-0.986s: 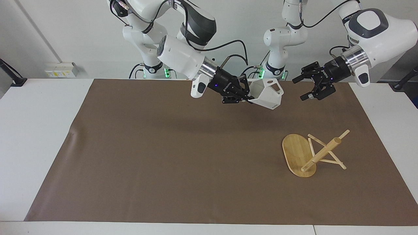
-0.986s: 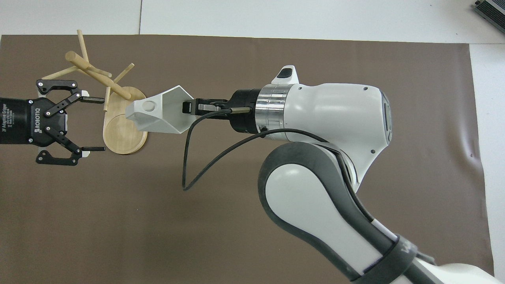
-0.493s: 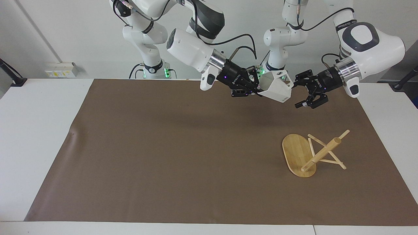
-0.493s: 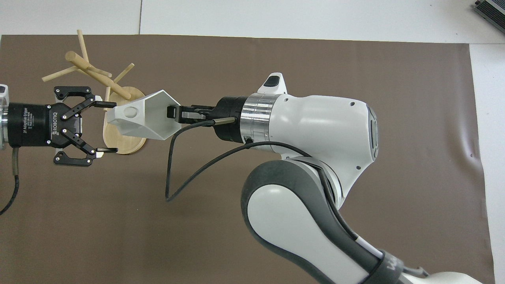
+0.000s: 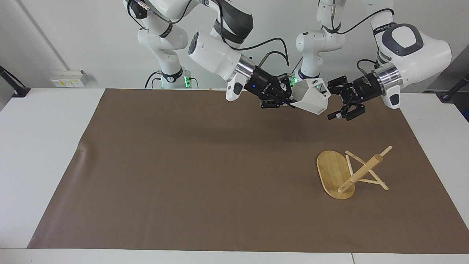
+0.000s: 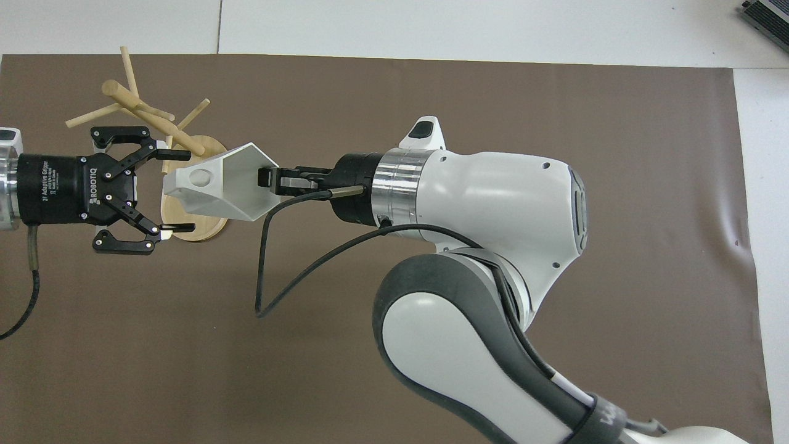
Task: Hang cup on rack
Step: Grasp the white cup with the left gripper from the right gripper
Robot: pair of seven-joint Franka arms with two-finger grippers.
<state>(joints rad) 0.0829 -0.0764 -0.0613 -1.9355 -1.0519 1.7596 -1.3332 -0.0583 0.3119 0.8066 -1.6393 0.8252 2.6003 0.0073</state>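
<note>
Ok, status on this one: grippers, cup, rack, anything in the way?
Right gripper shut on white faceted cup, held in the air. Left gripper open at the cup's handle end, not gripping. Bamboo rack standing upright on the brown mat. Nothing between them.

Robotics lab, two white arms (image 5: 216, 55) at a table (image 5: 40, 124), brown mat (image 5: 183, 165), bare wall

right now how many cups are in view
1: the cup is held in the air by the right gripper, near the open left gripper. None hangs on the upright rack.
</note>
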